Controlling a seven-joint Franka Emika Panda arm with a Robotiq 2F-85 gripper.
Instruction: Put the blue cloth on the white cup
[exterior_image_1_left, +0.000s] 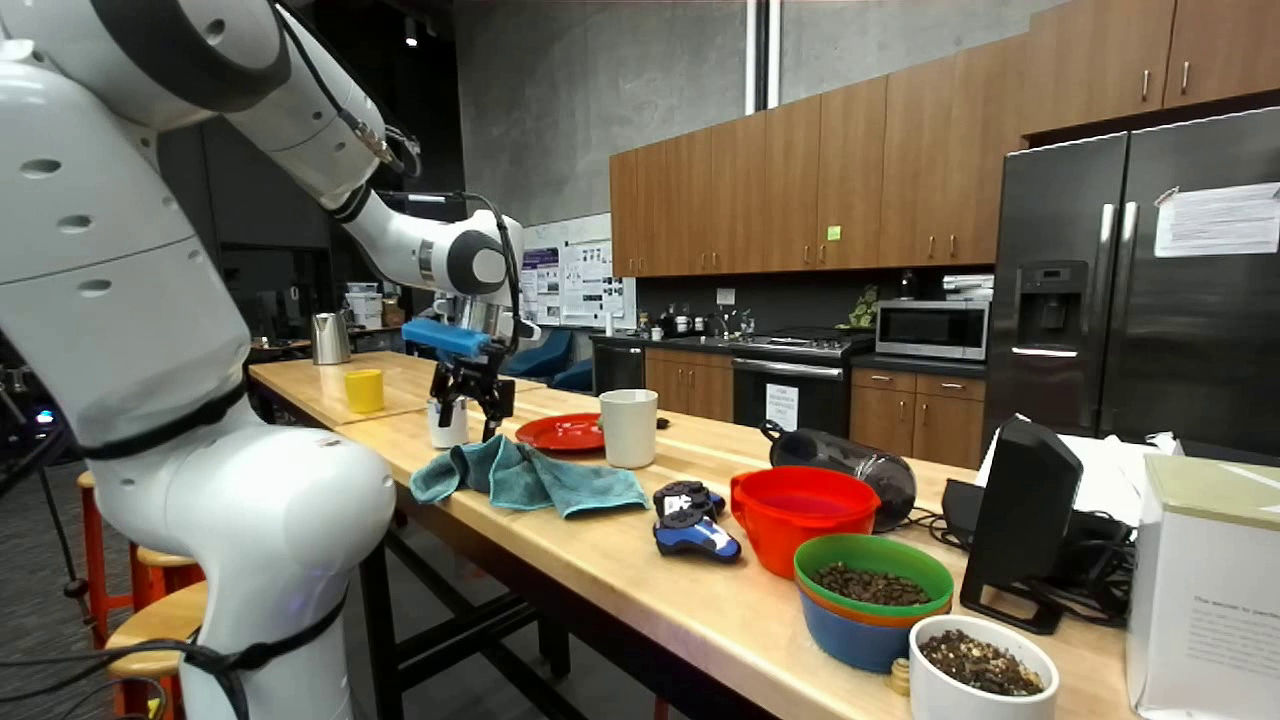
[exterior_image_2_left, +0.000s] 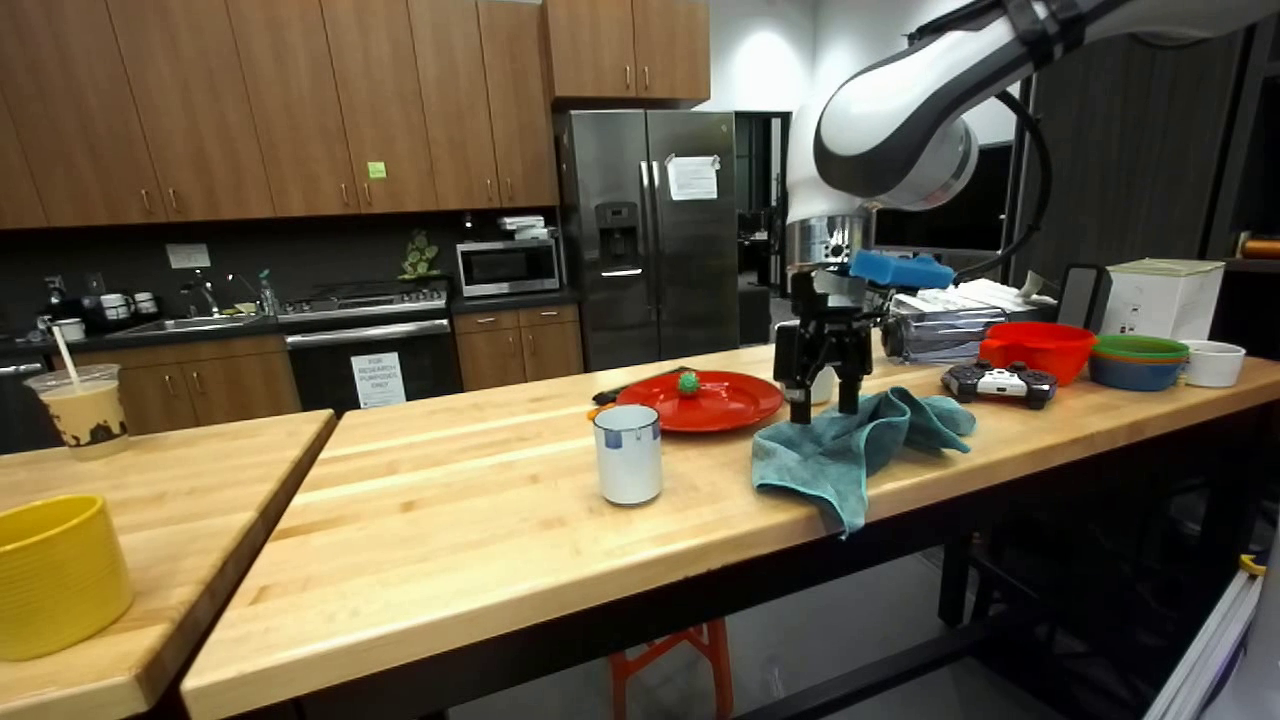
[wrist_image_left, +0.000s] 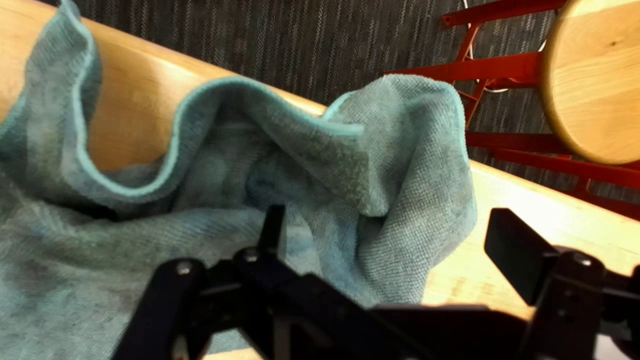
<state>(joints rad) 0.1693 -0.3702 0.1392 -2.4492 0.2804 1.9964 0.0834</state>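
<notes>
The blue cloth (exterior_image_1_left: 530, 475) lies crumpled along the table's near edge, and in an exterior view one corner of this cloth (exterior_image_2_left: 810, 465) droops over that edge. My gripper (exterior_image_1_left: 468, 415) points down above it, jaws wide apart and nothing held. In the wrist view the gripper (wrist_image_left: 390, 230) has one finger over the cloth (wrist_image_left: 415, 175) and the other past its side, over bare wood; contact cannot be told. The plain white cup (exterior_image_1_left: 629, 428) stands upright beyond the cloth. From the opposite side, my fingers partly hide this white cup (exterior_image_2_left: 822, 386).
A red plate (exterior_image_2_left: 720, 408) lies behind the cloth, a green ball (exterior_image_2_left: 688, 382) on it. Another pale cup (exterior_image_2_left: 628, 460) with blue patches stands nearby. A game controller, a red bowl (exterior_image_1_left: 800, 515) and stacked bowls (exterior_image_1_left: 870, 630) line the table. A stool (wrist_image_left: 595, 80) stands below.
</notes>
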